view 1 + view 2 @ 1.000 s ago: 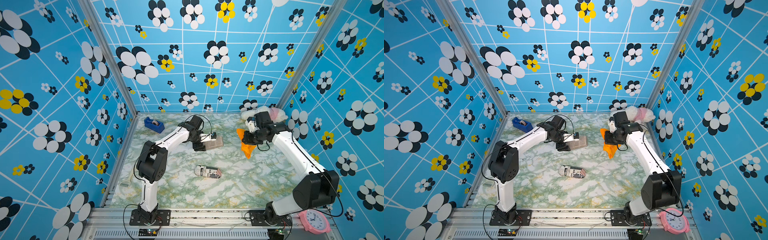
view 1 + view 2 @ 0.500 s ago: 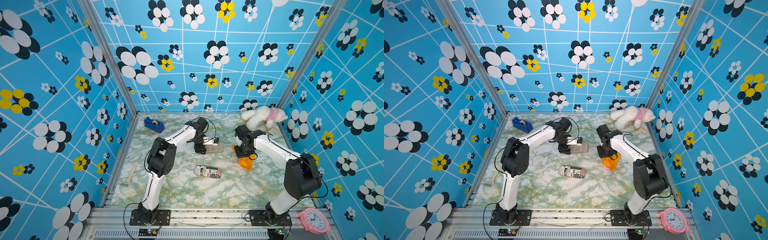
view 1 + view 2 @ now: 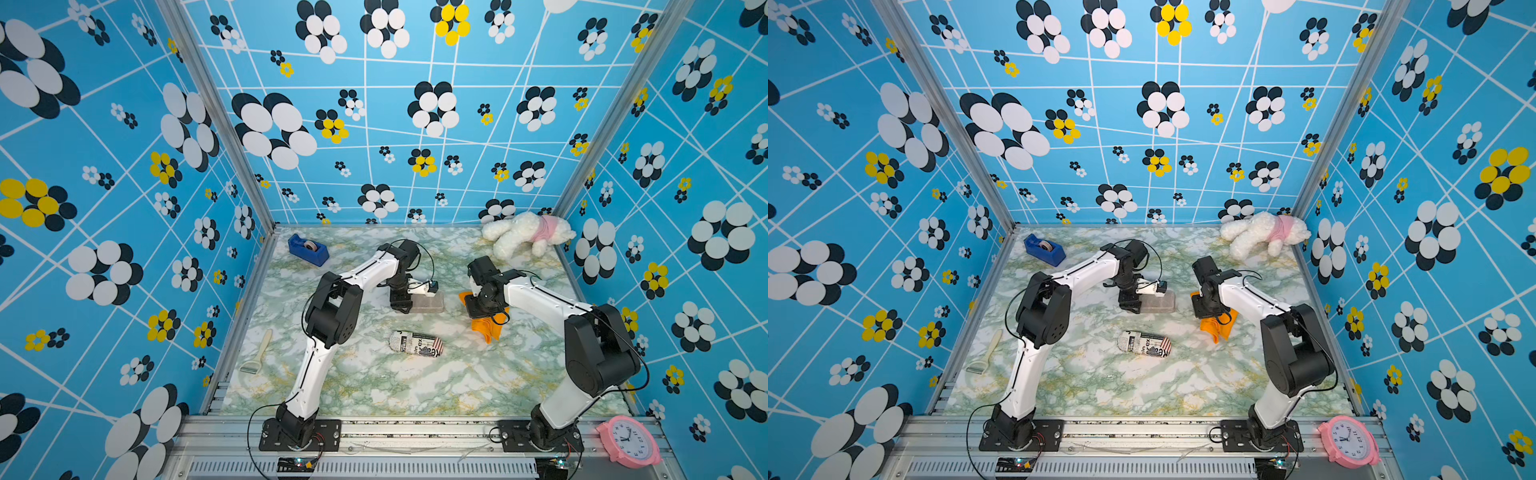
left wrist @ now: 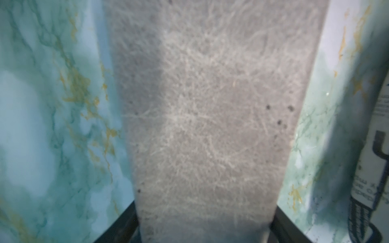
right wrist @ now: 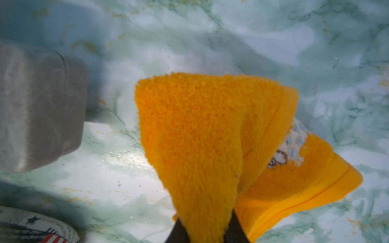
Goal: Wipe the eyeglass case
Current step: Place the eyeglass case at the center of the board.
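Eyeglass case (image 3: pixel 429 302), clamped in left hand (image 3: pixel 404 306), points lengthwise at right hand (image 3: pixel 478 309); that hand pinches orange cloth (image 3: pixel 488 328) just beside it.

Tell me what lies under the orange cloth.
The marbled table shows around the orange cloth, pinched in the right pincer. The spot beneath its folds is hidden.
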Action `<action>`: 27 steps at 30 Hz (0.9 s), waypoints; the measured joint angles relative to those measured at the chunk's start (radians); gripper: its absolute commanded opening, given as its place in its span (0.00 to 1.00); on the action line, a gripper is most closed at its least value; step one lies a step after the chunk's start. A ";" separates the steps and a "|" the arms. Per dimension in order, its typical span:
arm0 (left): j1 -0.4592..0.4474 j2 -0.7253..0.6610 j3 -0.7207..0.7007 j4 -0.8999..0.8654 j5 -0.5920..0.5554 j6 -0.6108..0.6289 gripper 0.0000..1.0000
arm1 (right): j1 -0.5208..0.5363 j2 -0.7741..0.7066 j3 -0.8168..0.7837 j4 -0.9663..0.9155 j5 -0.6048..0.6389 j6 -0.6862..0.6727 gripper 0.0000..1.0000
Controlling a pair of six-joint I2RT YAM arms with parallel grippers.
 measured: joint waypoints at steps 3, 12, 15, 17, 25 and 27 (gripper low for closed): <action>-0.001 0.007 0.008 -0.003 -0.003 -0.010 0.45 | 0.000 0.000 -0.019 0.034 0.000 0.002 0.34; -0.006 0.007 0.009 0.003 -0.001 -0.052 0.83 | 0.000 -0.033 -0.051 0.090 -0.016 0.004 0.63; -0.009 0.007 0.014 0.004 0.006 -0.072 0.99 | 0.000 -0.051 -0.060 0.098 -0.032 0.010 0.79; -0.012 0.007 0.018 0.002 0.009 -0.086 0.99 | 0.000 -0.072 -0.061 0.098 -0.045 0.010 0.85; -0.015 -0.043 0.000 0.015 0.013 -0.116 0.99 | 0.000 -0.235 -0.068 0.104 -0.064 0.024 0.88; -0.007 -0.137 -0.079 0.069 0.034 -0.145 0.99 | 0.000 -0.278 -0.066 0.100 -0.059 0.021 1.00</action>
